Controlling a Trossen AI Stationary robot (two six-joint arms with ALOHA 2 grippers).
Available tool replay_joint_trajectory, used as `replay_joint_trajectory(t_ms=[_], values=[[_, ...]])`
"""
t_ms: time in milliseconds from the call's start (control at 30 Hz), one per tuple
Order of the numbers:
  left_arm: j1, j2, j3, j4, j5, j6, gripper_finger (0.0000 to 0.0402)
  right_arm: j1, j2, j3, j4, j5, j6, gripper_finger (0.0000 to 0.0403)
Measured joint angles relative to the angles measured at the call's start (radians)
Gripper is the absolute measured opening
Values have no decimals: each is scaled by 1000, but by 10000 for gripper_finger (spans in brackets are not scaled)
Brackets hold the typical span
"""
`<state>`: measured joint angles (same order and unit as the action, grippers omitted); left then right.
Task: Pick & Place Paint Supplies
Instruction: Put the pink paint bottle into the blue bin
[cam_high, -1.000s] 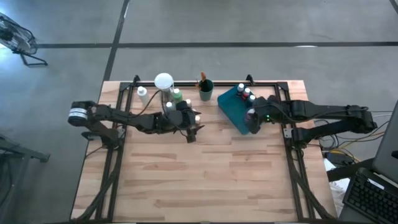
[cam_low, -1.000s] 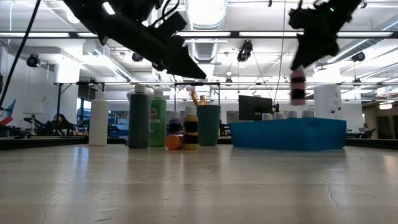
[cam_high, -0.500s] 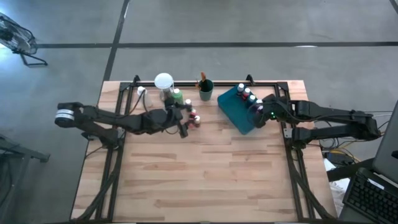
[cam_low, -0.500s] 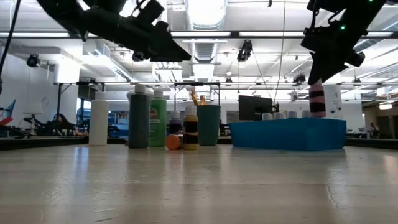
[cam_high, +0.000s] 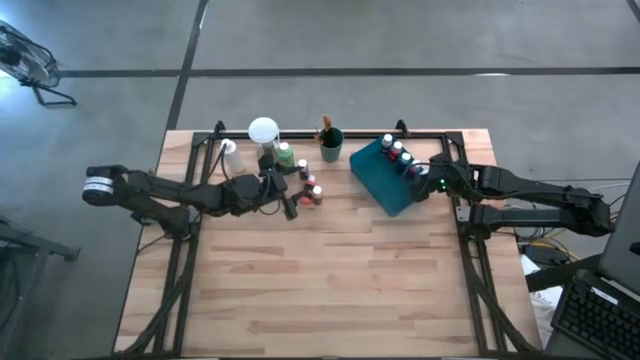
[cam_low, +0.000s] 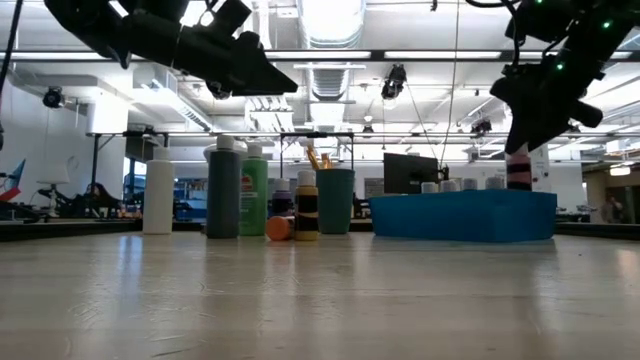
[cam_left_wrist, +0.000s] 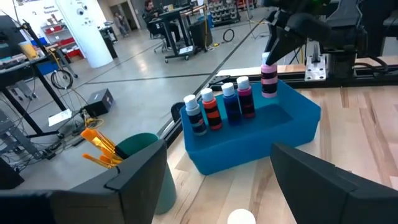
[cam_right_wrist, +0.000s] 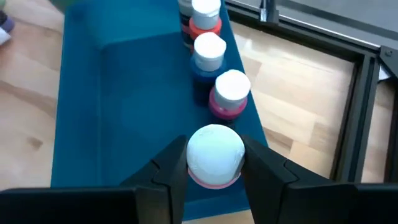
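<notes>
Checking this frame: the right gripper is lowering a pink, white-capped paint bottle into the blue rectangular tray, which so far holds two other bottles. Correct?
Not quite: the blue rectangular tray already holds four other bottles in a row, not two, as the left wrist view shows. The right gripper does hold the pink, white-capped paint bottle at the row's end.

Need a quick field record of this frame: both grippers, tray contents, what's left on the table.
right gripper: shut on pink bottle, lowering it into the teal tray, next in the row
tray contents: four bottles standing in a row along one wall
left gripper: open, empty, above the bottle cluster
still on table: tall bottles, small bottles, teal cup with brushes
</notes>
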<state>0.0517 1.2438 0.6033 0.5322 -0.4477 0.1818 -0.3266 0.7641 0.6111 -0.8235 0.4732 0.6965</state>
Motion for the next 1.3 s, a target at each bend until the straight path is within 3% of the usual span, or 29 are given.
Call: replay_joint_trajectory(t_ms=[500, 1300], values=[[0, -3, 0, 18, 0, 2, 292, -69, -31, -118, 103, -12, -12, 116], [0, -3, 0, 28, 1, 2, 292, -139, 27, -126, 125, -56, -23, 116]])
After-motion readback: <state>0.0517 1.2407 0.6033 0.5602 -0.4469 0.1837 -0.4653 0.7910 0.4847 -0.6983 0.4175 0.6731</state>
